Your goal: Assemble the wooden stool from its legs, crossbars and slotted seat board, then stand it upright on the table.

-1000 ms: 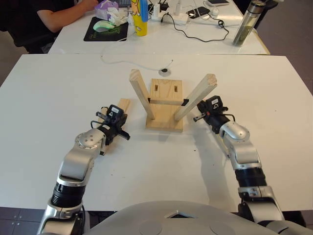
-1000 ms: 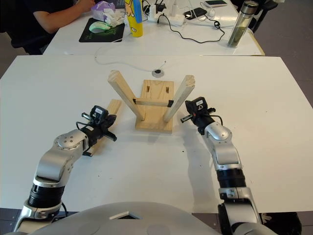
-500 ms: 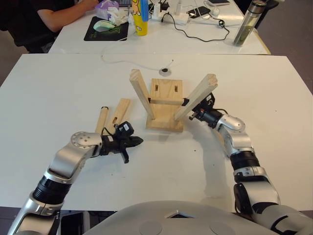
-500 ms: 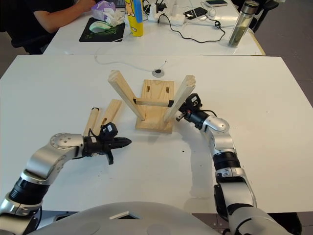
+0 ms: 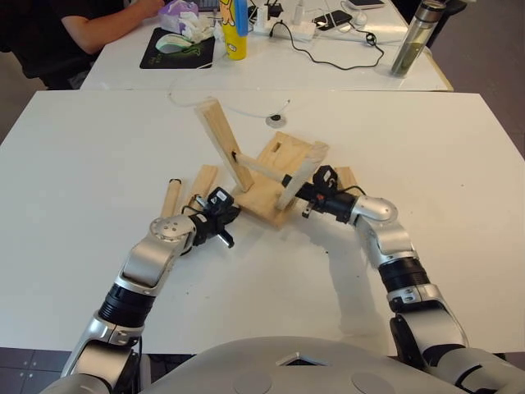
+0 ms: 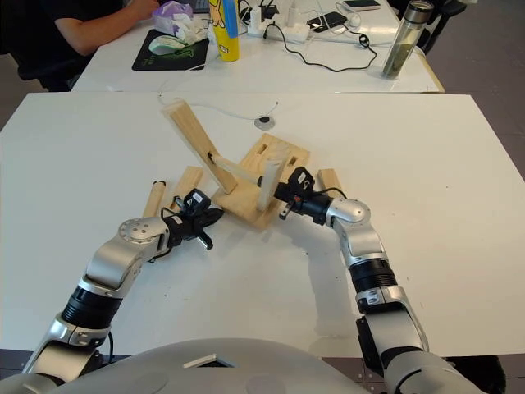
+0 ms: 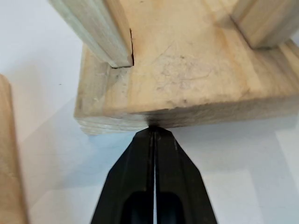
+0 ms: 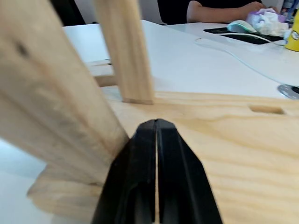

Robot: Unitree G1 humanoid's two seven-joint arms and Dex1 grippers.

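You're mid-build. The seat board (image 5: pixel 264 197) lies near the middle of the surface (image 5: pixel 98 164), underside up. 2 legs & 1 crossbar (image 5: pixel 261 167) are already in it. More parts wait loose:
- a round stick (image 5: pixel 171 198) & a flat piece (image 5: pixel 203 179), just left of the board
- another flat piece (image 5: pixel 344 176), just right of it

So the step in hand looks like nudging or steadying the half-built stool, not fitting a part.

Your left claw (image 5: pixel 232 212) is clenched w/ nothing in it, its tip touching the board's near edge. Your right claw (image 5: pixel 303 197) is also clenched & empty, its tip on the board right by the right leg (image 5: pixel 300 171).

The board sits skewed: its long side runs from near-left to far-right. It may be tipped up on one side; I can't tell for sure. The legs point up. The left leg (image 5: pixel 223 144) leans far-left, & the right leg leans the other way.

Next, I think you need the board flat & still. Then let one claw go slack & pick up a loose leg for the free slots on the far side.
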